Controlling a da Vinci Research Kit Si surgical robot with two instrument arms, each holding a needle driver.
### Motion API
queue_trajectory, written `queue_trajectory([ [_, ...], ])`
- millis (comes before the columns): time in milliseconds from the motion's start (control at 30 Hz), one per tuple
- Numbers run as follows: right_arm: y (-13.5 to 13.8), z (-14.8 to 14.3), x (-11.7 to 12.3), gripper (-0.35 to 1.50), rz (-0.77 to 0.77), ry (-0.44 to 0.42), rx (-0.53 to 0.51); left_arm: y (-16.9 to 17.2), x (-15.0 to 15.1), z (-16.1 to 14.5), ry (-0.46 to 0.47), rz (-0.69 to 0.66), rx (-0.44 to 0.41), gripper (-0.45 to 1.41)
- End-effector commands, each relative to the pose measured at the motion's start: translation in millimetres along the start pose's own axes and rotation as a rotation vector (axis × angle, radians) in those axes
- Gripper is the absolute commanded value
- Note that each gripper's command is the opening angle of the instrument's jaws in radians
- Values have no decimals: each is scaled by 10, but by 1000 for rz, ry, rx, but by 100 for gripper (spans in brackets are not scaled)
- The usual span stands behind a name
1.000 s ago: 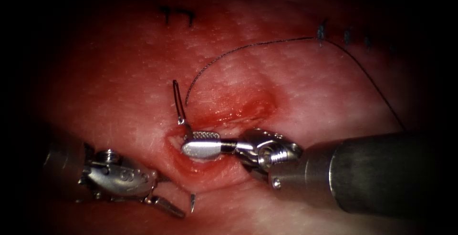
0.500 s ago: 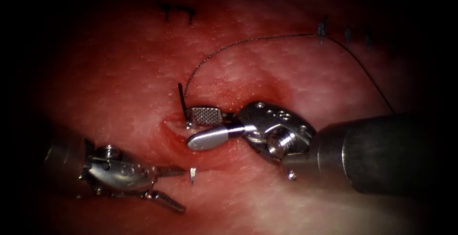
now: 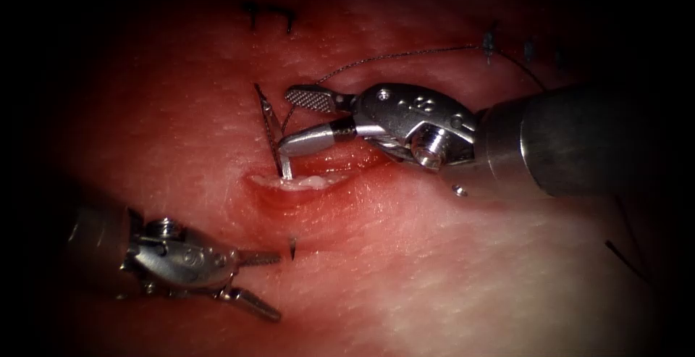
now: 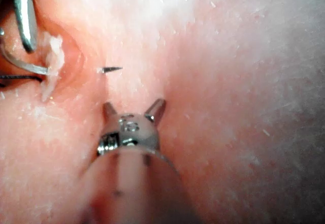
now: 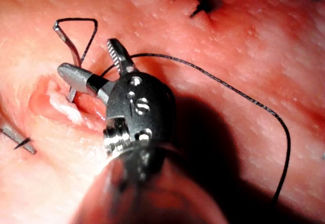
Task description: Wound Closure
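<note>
Endoscope view: the needle (image 3: pixel 274 140) sits in the tissue (image 3: pixel 434 277), its tail at 12 o'clock of the cut (image 3: pixel 304 182) and its tip out at 6 o'clock. The right gripper (image 3: pixel 288 121), spread, has released the needle and lifted. The left gripper (image 3: pixel 278 288), spread and empty, lies at 9 o'clock of the tip, which I judge needs grasping.

needle (image 3: pixel 271 134): mid-curve buried in tissue (image 3: pixel 434 270), hidden between tail near cut (image 3: pixel 304 182) and tip | thread (image 3: pixel 391 56): far run lost in dark at endoscope's right | left tool (image 3: pixel 255 282): shaft fades into shadow | right tool (image 3: pixel 298 118): shaft cut off by endoscope's right edge
</note>
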Motion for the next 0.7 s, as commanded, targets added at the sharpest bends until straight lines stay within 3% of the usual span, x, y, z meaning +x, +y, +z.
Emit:
queue_trajectory([
  [33,-2,9,-3,148,0,-2,10,-6,5,9,1,-1,3,59],
  [167,-3,15,2,148,-2,-49,21,-6,5,10,1,-1,2,59],
  [533,-5,31,22,145,15,-40,37,-6,5,10,1,5,2,59],
  [700,-6,34,21,125,25,-40,40,-6,6,9,1,5,2,59],
])
